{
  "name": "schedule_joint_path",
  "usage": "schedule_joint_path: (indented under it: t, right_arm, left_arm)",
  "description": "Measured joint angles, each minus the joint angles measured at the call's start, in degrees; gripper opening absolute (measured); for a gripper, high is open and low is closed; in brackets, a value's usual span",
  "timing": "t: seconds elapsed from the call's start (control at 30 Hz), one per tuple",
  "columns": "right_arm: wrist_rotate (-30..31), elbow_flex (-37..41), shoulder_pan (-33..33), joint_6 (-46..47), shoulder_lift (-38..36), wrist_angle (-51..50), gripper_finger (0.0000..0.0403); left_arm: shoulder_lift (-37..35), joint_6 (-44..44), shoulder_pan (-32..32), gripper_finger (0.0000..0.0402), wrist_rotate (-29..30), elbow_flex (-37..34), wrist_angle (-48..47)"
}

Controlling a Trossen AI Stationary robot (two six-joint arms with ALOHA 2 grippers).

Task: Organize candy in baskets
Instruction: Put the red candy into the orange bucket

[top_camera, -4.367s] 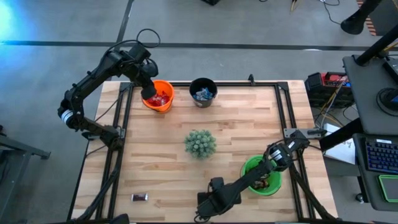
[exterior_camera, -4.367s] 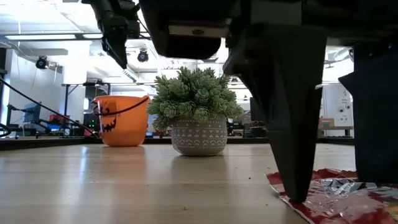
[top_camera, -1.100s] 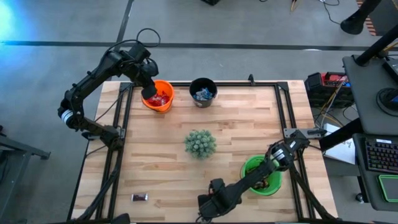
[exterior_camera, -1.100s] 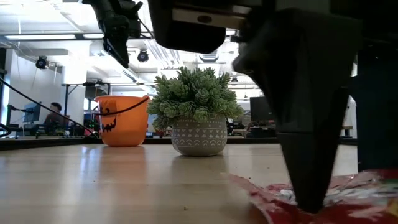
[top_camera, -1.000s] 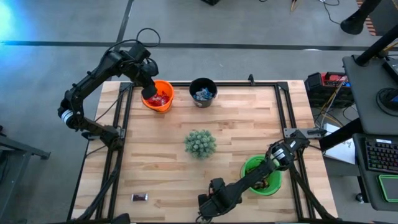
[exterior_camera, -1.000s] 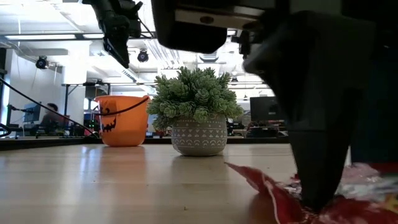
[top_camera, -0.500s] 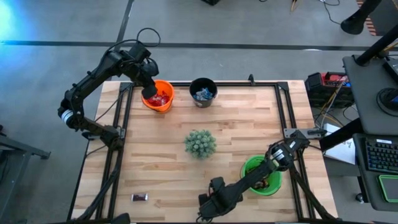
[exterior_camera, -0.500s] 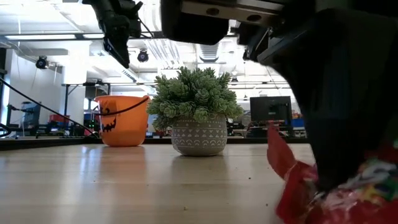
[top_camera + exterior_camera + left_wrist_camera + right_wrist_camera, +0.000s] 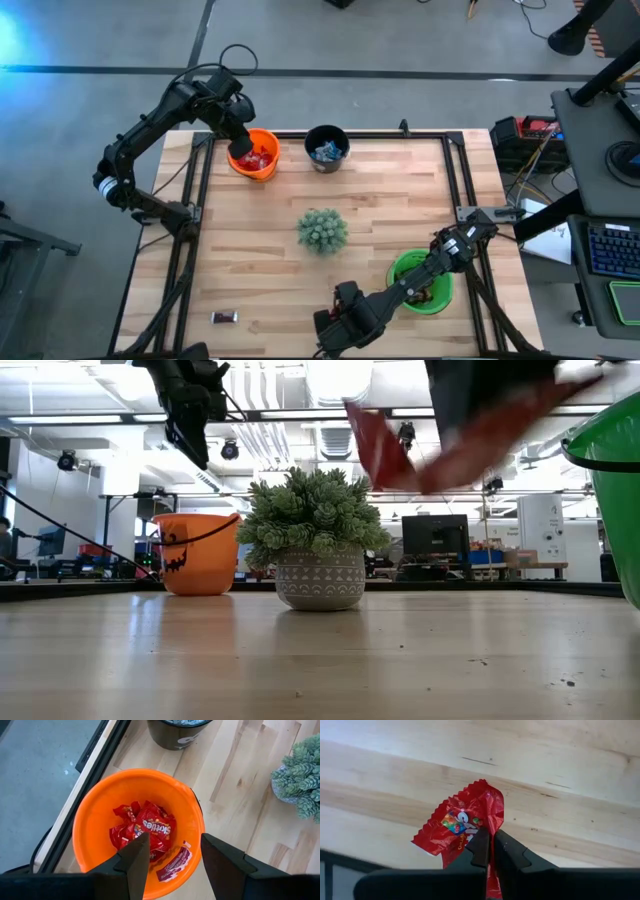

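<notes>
Near the front edge of the table (image 9: pixel 270 270), the right gripper (image 9: pixel 489 851) has its two fingers pressed together around the middle of a red candy (image 9: pixel 465 822), which hangs clear of the wood; the low view shows the same wrapper raised and blurred above the plant (image 9: pixel 314 540). At the far left corner the left gripper (image 9: pixel 170 855) hovers over the orange bucket (image 9: pixel 256 154) with its fingers spread and nothing between them; red wrappers (image 9: pixel 145 827) already lie in that bucket. The black bucket (image 9: pixel 326 148) just beside it holds blue-and-silver pieces, and the green bucket (image 9: pixel 421 283), close to the right arm, holds dark ones as far as can be made out. One dark candy (image 9: pixel 224 317) lies alone near the front left corner. Judged from the sorting by colour, the step in hand is to carry the red piece across the table to the orange bucket. To do it well, the pinch should stay firm, since only a fold of slippery foil is held; the path should pass above or beside the plant, not through it; and the left arm would best draw aside before the drop, as it occupies the space over the rim. Release should come only once the wrapper is well inside the opening
</notes>
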State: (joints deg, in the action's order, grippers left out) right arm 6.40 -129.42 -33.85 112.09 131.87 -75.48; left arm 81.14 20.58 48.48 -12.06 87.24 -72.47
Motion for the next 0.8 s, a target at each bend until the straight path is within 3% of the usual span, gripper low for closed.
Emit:
schedule_joint_path:
  t: [0.17, 0.43, 0.8]
  right_arm:
    - [4.5, -5.4, 0.0, -2.9, -0.2, -3.5, 0.001]
    - [15.1, -4.8, 3.1, -11.4, -6.2, -9.2, 0.001]
    - [22.4, -4.8, 14.0, -38.4, -14.3, -12.5, 0.001]
  left_arm:
    - [0.0, 1.3, 0.0, 0.0159, 0.1, 0.0, 0.0]
    - [0.0, 3.5, 0.0, 0.0159, 0.1, 0.0, 1.0]
    - [0.0, 2.9, -0.1, 0.0151, 0.1, 0.0, 2.5]
